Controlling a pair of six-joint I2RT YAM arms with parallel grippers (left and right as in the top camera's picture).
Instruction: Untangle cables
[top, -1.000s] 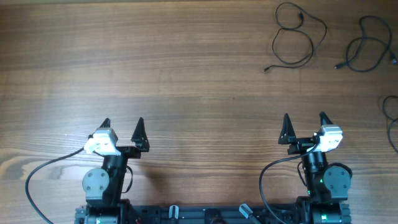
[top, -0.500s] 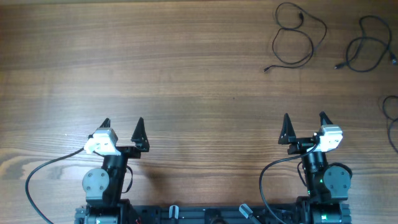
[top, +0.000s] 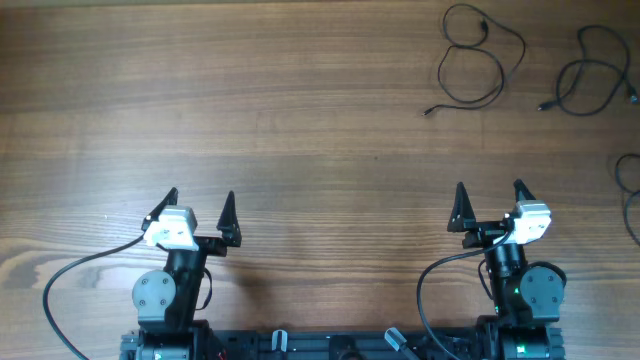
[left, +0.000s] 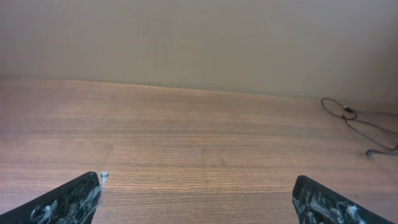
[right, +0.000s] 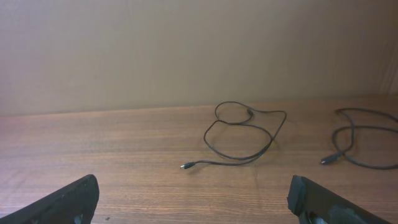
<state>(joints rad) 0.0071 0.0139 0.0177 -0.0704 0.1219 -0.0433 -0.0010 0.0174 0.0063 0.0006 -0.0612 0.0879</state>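
The left hand (top: 200, 195) sits at 8 o'clock and the right hand (top: 490, 186) at 4 o'clock, fingers spread wide, holding nothing. On the brown wooden worktop (top: 300, 120), a thin black looped cable (top: 472, 46) lies at 1 o'clock.

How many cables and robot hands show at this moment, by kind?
Black cables: 3, the third cut off at the right edge
Robot hands: 2, left hand and right hand, both open
Total: 5
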